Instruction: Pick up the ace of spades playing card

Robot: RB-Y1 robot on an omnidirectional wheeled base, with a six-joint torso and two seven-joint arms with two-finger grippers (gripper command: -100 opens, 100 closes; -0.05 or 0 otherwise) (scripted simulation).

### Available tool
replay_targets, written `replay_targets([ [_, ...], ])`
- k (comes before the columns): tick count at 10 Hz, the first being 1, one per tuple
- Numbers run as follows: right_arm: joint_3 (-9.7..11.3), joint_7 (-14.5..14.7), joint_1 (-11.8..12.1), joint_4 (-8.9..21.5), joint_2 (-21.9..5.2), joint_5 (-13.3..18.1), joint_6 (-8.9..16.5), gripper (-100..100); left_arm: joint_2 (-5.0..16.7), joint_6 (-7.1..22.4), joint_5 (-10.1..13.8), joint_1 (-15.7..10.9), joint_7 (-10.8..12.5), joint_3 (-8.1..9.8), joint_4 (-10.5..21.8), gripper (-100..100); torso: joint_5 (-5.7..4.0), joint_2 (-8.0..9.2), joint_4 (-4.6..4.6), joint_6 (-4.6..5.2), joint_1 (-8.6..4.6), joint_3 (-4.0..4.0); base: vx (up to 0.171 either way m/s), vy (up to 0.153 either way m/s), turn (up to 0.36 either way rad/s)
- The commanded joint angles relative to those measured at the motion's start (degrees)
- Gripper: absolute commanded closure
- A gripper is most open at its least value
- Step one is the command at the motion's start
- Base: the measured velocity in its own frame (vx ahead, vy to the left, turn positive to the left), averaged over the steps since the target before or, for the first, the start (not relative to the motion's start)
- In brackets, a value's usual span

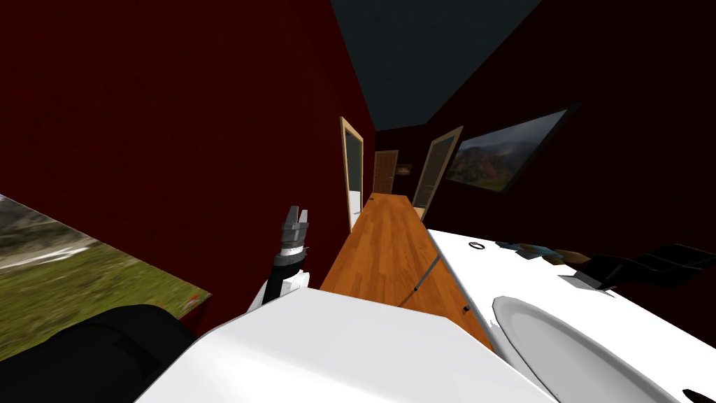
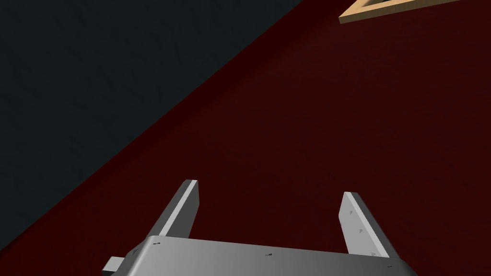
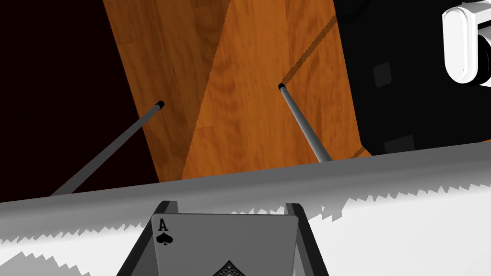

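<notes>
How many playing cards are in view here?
1: the ace of spades, held by the right gripper at the white table's edge. Others may hide among small items farther along it.

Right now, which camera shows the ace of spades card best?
Right wrist view: the ace of spades card sits in the right hand, A and spade readable. In the head view it is too small to tell by the right arm. The left wrist view faces away.
</notes>
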Motion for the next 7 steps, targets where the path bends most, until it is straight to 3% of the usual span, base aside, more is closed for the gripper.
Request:
replay_targets([
  [1, 0.0, 0.0, 0.0, 0.0, 0.0, 0.0, 0.0, 100, 0.0, 0.0, 0.0, 0.0, 0.0, 0.00, 0.0, 0, 0.00, 0.00, 0.00, 0.00, 0.00, 0.00, 0.000, 0.000, 0.000],
  [2, 0.0, 0.0, 0.0, 0.0, 0.0, 0.0, 0.0, 100, 0.0, 0.0, 0.0, 0.0, 0.0, 0.00, 0.0, 0, 0.00, 0.00, 0.00, 0.00, 0.00, 0.00, 0.000, 0.000, 0.000],
  [3, 0.0, 0.0, 0.0, 0.0, 0.0, 0.0, 0.0, 0, 0.0, 0.0, 0.0, 0.0, 0.0, 0.00, 0.0, 0, 0.00, 0.01, 0.00, 0.00, 0.00, 0.00, 0.000, 0.000, 0.000],
  [4, -0.2, -0.1, 0.9, -0.9, -1.7, -1.0, -0.3, 100, 0.0, 0.0, 0.0, 0.0, 0.0, 0.00, 0.0, 0, 0.00, 0.01, 0.00, 0.00, 0.00, 0.00, -0.003, 0.016, -0.061],
  [6, -0.3, -0.3, 1.7, -1.4, -3.6, -1.9, -1.3, 100, 0.0, 0.0, 0.0, 0.0, 0.0, 0.00, 0.0, 0, 0.06, 0.02, 0.00, 0.04, 0.16, 0.01, -0.006, 0.036, -0.053],
  [7, 0.1, -0.5, 0.7, -0.1, -2.5, -1.1, -1.4, 100, 0.0, 0.0, 0.0, 0.0, 0.0, 0.00, 0.0, 0, 0.07, 0.02, -0.01, 0.03, 0.17, 0.01, -0.004, 0.014, -0.010],
])
